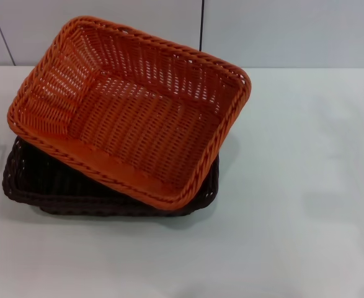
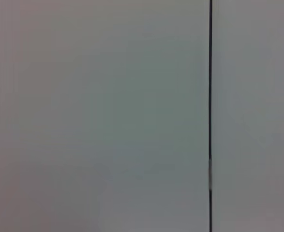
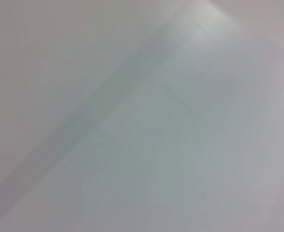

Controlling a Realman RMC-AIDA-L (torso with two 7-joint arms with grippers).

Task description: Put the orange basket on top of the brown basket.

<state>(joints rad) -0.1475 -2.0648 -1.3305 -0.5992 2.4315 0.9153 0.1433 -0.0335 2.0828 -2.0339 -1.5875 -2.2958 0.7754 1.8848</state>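
Observation:
In the head view the orange basket (image 1: 138, 108) lies on top of the brown basket (image 1: 45, 183), turned at an angle to it and tilted, its far right corner sticking out past the brown one. The brown basket shows only along its left and near sides under the orange one. Both stand on the white table (image 1: 293, 217), left of the middle. Neither gripper shows in any view. The left wrist view shows only a pale wall with a dark vertical seam (image 2: 210, 96). The right wrist view shows only a pale blank surface.
A white panelled wall (image 1: 281, 31) with dark seams runs behind the table's far edge. Bare table top lies to the right of the baskets and in front of them.

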